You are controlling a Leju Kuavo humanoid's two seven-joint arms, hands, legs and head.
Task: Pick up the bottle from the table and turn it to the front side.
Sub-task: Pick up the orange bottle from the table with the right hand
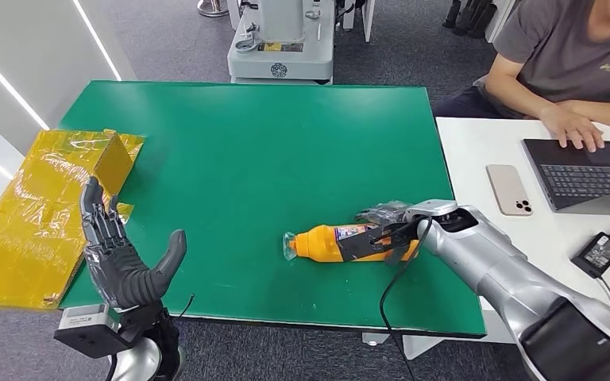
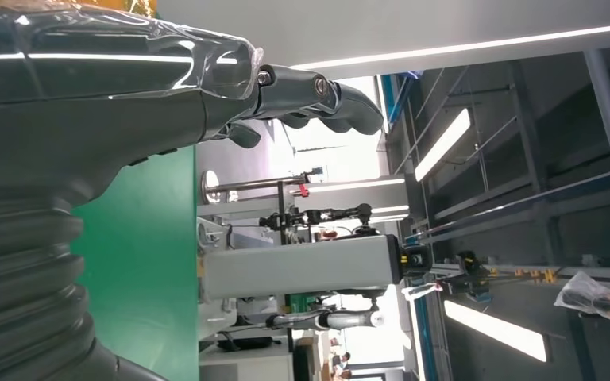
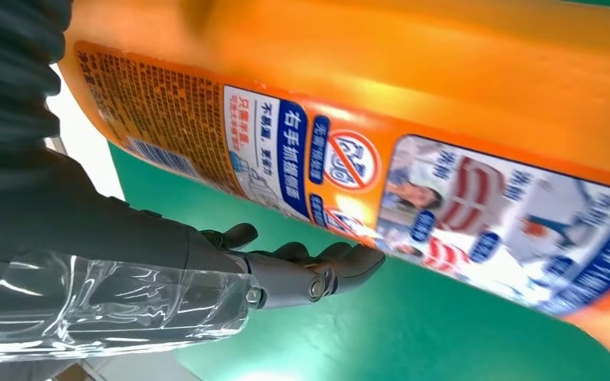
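Table [image 1: 246,143] with green top takes most of the head view; white desk [image 1: 484,135] butts against its right edge. Person [image 1: 572,55] in grey shirt sits behind the desk, one hand on a laptop [image 1: 588,171]. Yellow wrapped box [image 1: 40,214] lies at the table's left edge, partly hanging off it. Grey machine base [image 1: 280,48] stands on the floor beyond the far edge.

Right arm comes in from the lower right. Right hand [image 1: 389,230] is at the orange bottle [image 1: 330,242], dark fingers beside its far side, wrist mount over the label; grip looks like contact but cannot tell if it is really clamped. Right wrist view: bottle's blue-and-white label close to the camera, fingers [image 3: 341,266] lying beside the bottle body over green surface, a gap showing between them and the bottle there.

Bottle lies on its side on the table, near the front edge, right of centre, cap end pointing left, label end under the wrist mount.

Left hand [image 1: 123,258] is raised at the front left corner, palm forward, fingers spread apart, holding nothing. Left wrist view: fingers [image 2: 333,95] extended, free of anything.

Phone [image 1: 510,189] lies face down on the desk just left of the laptop. Black power adapter [image 1: 601,252] near the desk's front right.
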